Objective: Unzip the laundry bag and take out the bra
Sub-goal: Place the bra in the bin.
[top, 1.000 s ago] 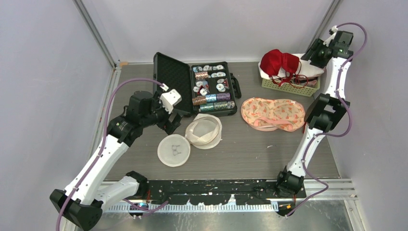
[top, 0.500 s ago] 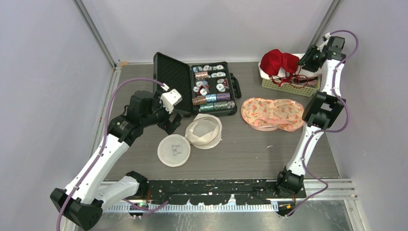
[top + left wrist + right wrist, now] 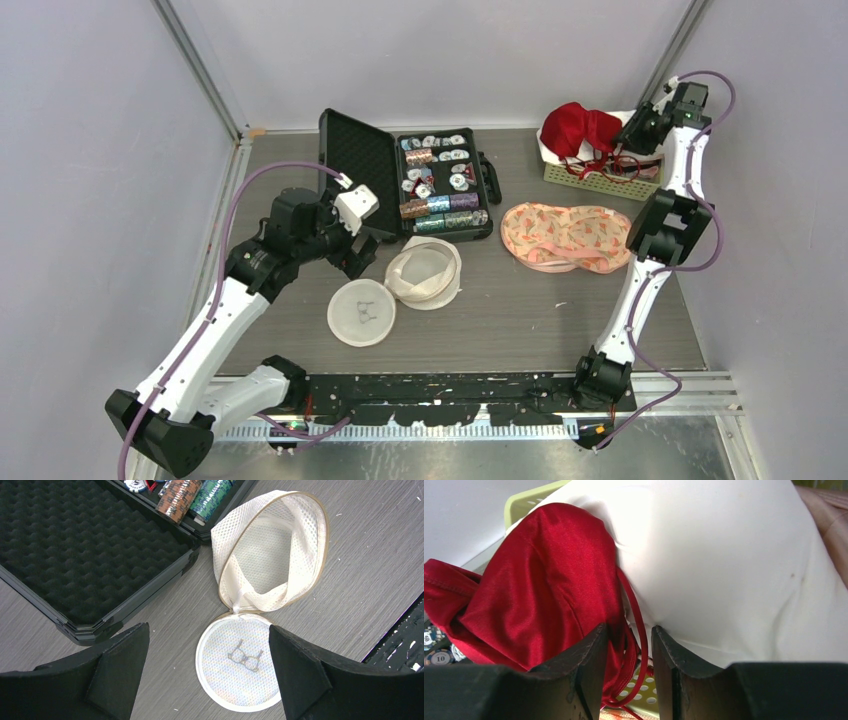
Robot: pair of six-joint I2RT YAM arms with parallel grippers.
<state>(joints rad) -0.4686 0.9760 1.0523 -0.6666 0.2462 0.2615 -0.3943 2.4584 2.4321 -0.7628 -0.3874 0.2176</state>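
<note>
Left fingers [image 3: 356, 256] stand spread wide with nothing between them, hanging above the bench [image 3: 520, 320] over the laundry bag [image 3: 280, 555]. In the left wrist view the two dark tips frame the bag from either side without touching it. The left arm climbs from its base at the near left corner in a long diagonal, bends at the elbow, and turns its wrist toward the middle of the bench, with the camera looking down at a slant.

The bag lies unzipped. Its mesh body gapes open and looks hollow, and its round lid [image 3: 237, 667], printed with a small pair of glasses, lies flat beside it, joined at one short stretch of the rim. An open black case [image 3: 360, 165] with rows of poker chips [image 3: 440, 205] sits just behind the bag.

Right fingers [image 3: 632, 135] are drawn in to a narrow gap at the far right corner. The right arm rises steeply from its base, folds at the elbow, reaches up along the side wall, and its wrist tips back down toward the green basket [image 3: 600, 182]. A red bra [image 3: 539, 580] lies in that basket against a white garment [image 3: 724, 570]. Its thin red strap runs through the gap between the tips, and red cloth lies against one tip; whether the strap is pinched cannot be told. A peach patterned bra [image 3: 565, 235] lies flat on the bench in front of the basket.
</note>
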